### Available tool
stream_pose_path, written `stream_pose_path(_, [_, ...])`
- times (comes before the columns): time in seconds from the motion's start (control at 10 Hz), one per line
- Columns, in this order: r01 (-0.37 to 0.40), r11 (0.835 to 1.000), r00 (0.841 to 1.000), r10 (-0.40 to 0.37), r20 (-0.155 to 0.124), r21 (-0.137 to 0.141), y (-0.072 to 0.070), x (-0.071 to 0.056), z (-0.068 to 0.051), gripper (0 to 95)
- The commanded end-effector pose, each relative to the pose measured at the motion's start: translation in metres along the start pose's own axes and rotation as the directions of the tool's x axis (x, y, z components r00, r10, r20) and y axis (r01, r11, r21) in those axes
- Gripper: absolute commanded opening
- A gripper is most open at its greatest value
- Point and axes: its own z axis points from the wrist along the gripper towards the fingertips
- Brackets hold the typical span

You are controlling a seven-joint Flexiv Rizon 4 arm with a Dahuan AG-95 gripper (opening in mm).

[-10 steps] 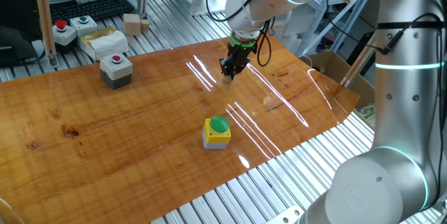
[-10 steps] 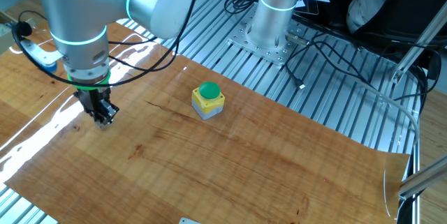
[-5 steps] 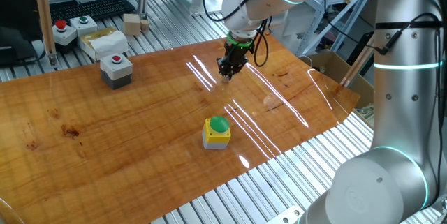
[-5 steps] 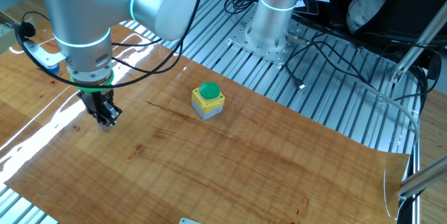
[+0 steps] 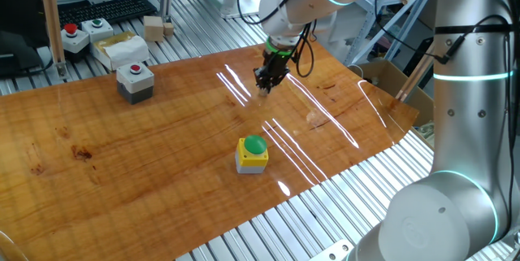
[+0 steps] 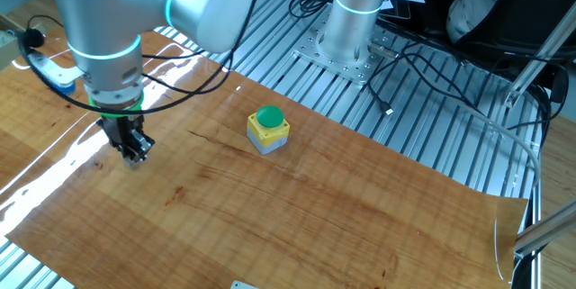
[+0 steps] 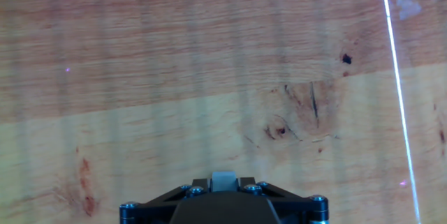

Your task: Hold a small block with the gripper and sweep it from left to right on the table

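Jaws: the black gripper (image 7: 223, 195) has its jaws closed on the small block (image 7: 224, 181), a pale cube pinched between the fingertips and just showing at the bottom of the hand view.
Block: it sits at the very tips, at or just above the worktop (image 5: 162, 155); whether it touches the board cannot be told.
Beneath the jaws: bare wood grain, a dark knot and a thin glare line ahead of the tips.
Beside the jaws: glare streaks cross the board close by in one fixed view, where the gripper (image 5: 265, 82) hangs below its green ring; the other fixed view shows the gripper (image 6: 133, 152) low over the board.
Further off: a yellow box with green button (image 5: 252, 154) stands well apart.
Risk: with so little of the cube gripped, friction in the sweep could likely twist or pop it loose; pressing too hard could jam it on the grain.
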Motion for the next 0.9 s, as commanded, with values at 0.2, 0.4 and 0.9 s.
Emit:
stream_pose_path(0.2, [0.085,0.996,0.996,-0.085,0.002,0.027,-0.040,-0.008,0.006,0.0])
stream_pose_path(0.4, [0.091,0.996,0.996,-0.091,-0.017,0.010,-0.043,-0.009,-0.002,0.0])
stream_pose_path(0.9, [0.044,0.999,0.999,-0.043,-0.016,0.016,-0.030,-0.010,-0.002,0.0])
